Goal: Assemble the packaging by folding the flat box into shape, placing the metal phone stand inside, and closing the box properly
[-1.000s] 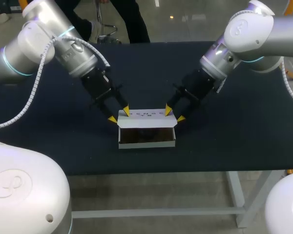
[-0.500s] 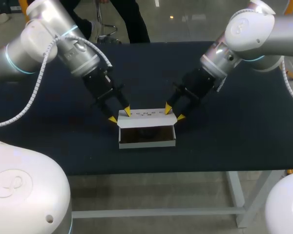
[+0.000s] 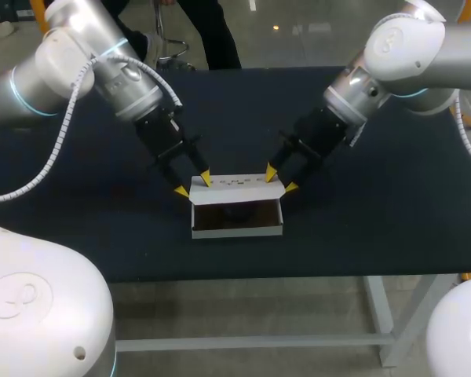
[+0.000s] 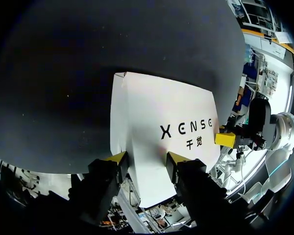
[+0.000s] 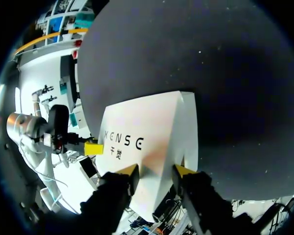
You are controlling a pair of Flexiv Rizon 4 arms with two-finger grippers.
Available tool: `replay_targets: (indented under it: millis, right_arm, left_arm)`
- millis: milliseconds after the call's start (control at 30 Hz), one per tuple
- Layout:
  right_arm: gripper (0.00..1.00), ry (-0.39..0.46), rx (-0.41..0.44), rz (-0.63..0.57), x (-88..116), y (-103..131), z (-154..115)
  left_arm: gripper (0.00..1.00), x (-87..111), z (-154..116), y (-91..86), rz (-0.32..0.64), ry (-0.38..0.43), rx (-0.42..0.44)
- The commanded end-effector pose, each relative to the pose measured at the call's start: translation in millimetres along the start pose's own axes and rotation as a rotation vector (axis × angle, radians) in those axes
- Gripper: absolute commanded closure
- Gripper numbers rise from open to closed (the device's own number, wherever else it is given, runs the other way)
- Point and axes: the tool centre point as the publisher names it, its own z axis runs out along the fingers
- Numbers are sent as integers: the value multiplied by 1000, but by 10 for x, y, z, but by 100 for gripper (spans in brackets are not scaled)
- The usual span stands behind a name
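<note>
The box (image 3: pixel 237 228) sits open at the middle of the tabletop (image 3: pixel 377 228), its lid (image 3: pixel 235 183) part raised, slanting over the back. The left tool (image 3: pixel 192 185) straddles the lid's left corner and the right tool (image 3: pixel 280 182) its right corner, both with fingers apart

Setting: a robotics laboratory or test cell.

Indicators:
- Two white-and-grey jointed industrial arms, the left arm (image 3: pixel 86 55) and the right arm (image 3: pixel 408 55), come in over one tabletop (image 3: pixel 377 220) from opposite sides.
- The tabletop is covered in plain dark matting and stands on a bare light-grey metal frame (image 3: pixel 380 314).
- A white ribbed cable conduit (image 3: pixel 56 133) runs exposed along the left arm.
- Each arm ends in a black two-finger tool with yellow tips: left tool (image 3: pixel 192 184), right tool (image 3: pixel 281 181).
</note>
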Motion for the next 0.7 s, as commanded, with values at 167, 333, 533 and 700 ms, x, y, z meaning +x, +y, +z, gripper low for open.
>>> replay_targets:
  millis: [167, 333, 533, 700]
  right_arm:
    - [51, 9, 14, 3, 35, 43, -22]
    - [51, 16, 17, 8, 46, 64, -28]
    - [51, 18, 21, 10, 70, 82, -37]
    - [51, 20, 30, 12, 84, 92, -45]
  left_arm:
    - [47, 49, 9, -19, -3, -13, -5]
    - [47, 49, 8, -23, -3, -17, -5]
    - [47, 52, -8, -32, -6, -22, -7]
    - [45, 54, -13, -44, -7, -27, -10]
